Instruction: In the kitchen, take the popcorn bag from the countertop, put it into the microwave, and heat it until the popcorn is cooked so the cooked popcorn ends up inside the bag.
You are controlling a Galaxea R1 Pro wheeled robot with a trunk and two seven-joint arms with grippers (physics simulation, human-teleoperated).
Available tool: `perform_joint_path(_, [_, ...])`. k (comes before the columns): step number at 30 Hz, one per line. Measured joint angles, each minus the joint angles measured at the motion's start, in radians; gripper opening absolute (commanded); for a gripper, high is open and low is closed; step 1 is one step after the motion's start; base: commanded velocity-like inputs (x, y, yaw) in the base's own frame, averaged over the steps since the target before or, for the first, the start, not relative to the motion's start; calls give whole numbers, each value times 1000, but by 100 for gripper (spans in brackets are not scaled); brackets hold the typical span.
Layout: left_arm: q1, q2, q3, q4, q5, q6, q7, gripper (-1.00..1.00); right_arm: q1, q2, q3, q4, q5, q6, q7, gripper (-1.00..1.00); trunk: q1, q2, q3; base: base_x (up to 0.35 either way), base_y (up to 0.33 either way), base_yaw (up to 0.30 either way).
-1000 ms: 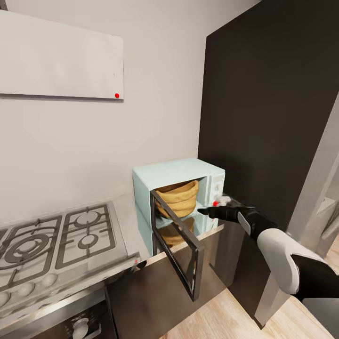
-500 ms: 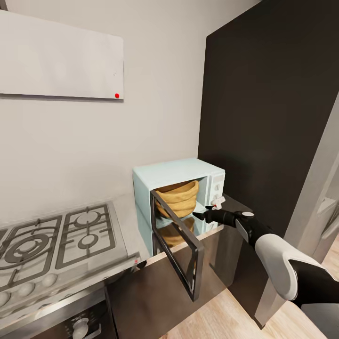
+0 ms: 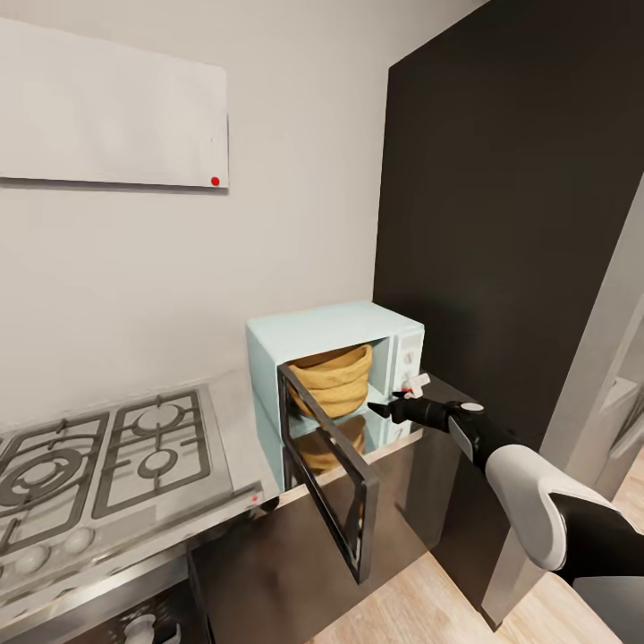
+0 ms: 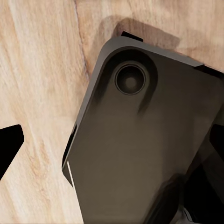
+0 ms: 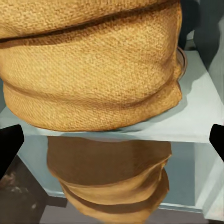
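Inside the microwave (image 3: 333, 333), its door (image 3: 333, 474) swung wide, the popcorn bag (image 3: 335, 378) sits upright, rolled rim up; just outside the cavity the right gripper (image 3: 386, 409) hovers, fingers parted, holding nothing; the left gripper's spread is unclear.

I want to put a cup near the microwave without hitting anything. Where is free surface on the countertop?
A bare grey strip of the countertop lies between the gas hob and the microwave. In front of the microwave it is crowded: the open door juts out and the right gripper hovers at the opening. Inside, the popcorn bag takes most of the floor.
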Motion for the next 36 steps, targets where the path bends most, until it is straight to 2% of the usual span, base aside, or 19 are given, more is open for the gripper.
perform_joint_path(13, [0,1,0,0,0,0,0,100,0,-3,1,32,10,-2,2,100,0,0,0,0,0,218])
perform_joint_path(18, [0,0,0,0,0,0,0,100,0,-9,0,24,9,-8,7,100,0,0,0,0,0,62])
perform_joint_path(22, [0,-1,0,0,0,0,0,100,0,-2,1,16,10,-26,2,100,0,0,0,0,0,5])
perform_joint_path(26, [0,-1,0,0,0,0,-1,100,0,2,-8,10,-3,-38,-16,100,0,0,0,0,0,0])
perform_joint_path(31, [0,-1,-1,0,0,0,-2,100,0,3,-48,-7,-73,-62,-38,100,0,0,0,0,0,0])
perform_joint_path(36, [0,-1,-1,0,0,0,-2,100,0,2,-50,6,-75,-63,-32,100,0,0,0,0,0,0])
